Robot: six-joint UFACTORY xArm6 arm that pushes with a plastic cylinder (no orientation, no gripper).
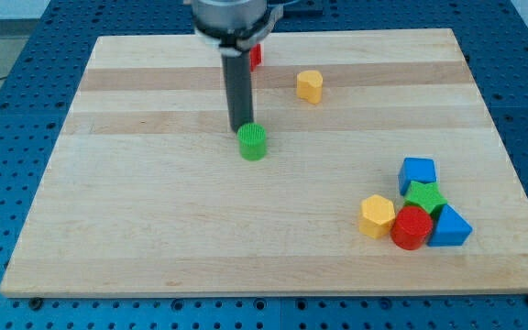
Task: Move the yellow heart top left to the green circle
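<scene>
A pale wooden worktop [154, 229], made of joined planks with lengthwise grain, lies on a blue perforated base [7, 82] that shows on all sides. A strip of pale floor is just visible at the view's top left corner.

My tip [242, 128] is the lower end of a straight dark rod hanging from a grey, rounded arm housing at the view's top. It sits just above and touching, or nearly touching, the upper edge of the green circle [253, 143], a short ribbed cylinder near the worktop's middle. There is no claw on this arm, so no spread or pinch can be told.

The yellow heart [310, 86] stands to the upper right of the green circle, well apart from it and from my tip. A red block [256, 56] peeks out behind the rod near the top edge; its shape is hidden.

At the lower right a tight cluster sits together: a yellow hexagon [377, 216], a red cylinder [412, 228], a green block [423, 197], a blue cube [418, 172] and a blue triangle [452, 228]. All look like matte plastic.
</scene>
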